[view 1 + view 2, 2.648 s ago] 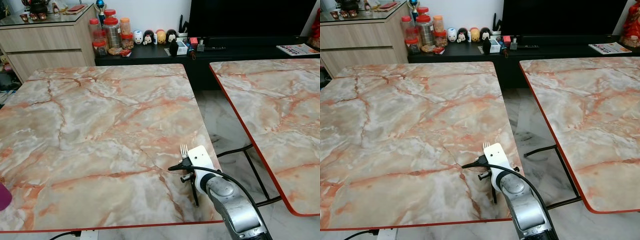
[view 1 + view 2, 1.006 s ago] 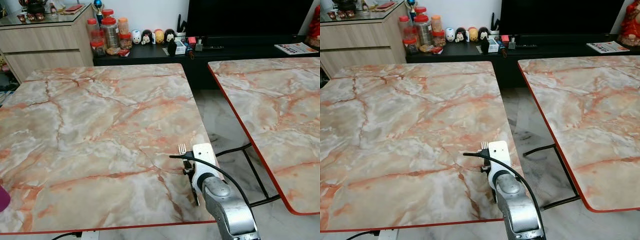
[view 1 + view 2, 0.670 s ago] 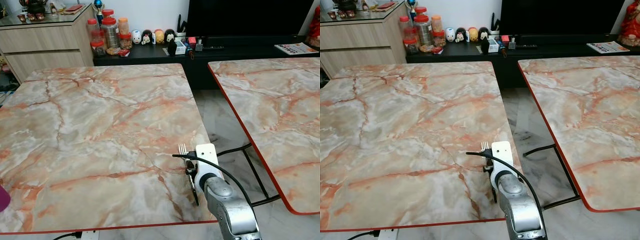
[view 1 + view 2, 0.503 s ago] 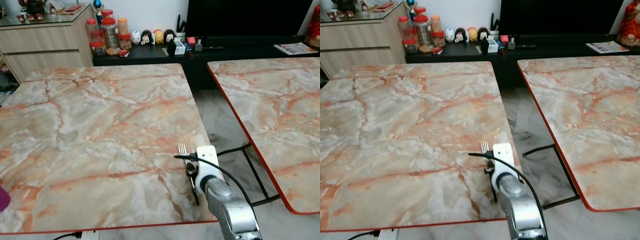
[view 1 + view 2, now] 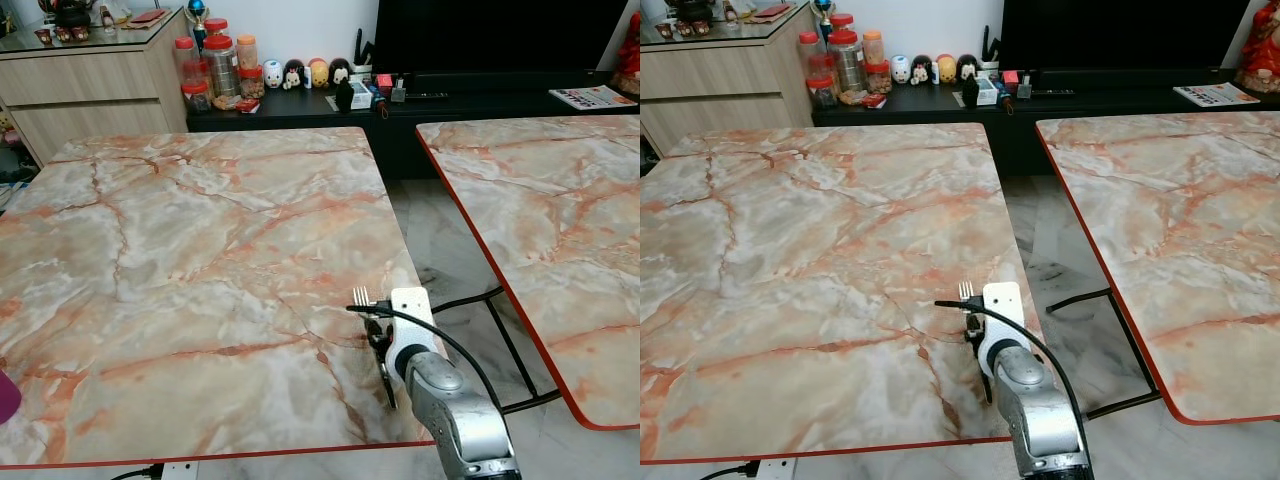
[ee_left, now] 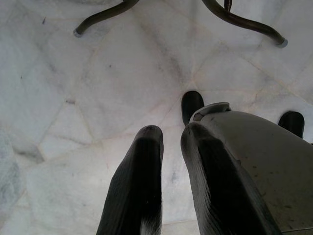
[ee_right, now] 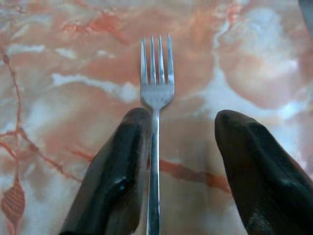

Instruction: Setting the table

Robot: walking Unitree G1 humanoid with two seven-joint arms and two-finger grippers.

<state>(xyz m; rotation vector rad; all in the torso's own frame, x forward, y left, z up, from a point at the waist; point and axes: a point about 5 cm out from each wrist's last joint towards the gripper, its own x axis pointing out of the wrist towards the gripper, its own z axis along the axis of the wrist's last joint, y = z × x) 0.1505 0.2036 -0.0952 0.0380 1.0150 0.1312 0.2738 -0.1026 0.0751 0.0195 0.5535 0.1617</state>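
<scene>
Lying on the marble table, a fork sits between the right gripper's spread fingers.

My head pair looks forward and down from above the near edge of the marble table, toward the TV console at twelve o'clock; both eyes share that table, the second table at two o'clock, and my right arm. My right wrist camera sits close over the tabletop, looking along a fork. My left wrist camera faces straight down at the tile floor.
</scene>
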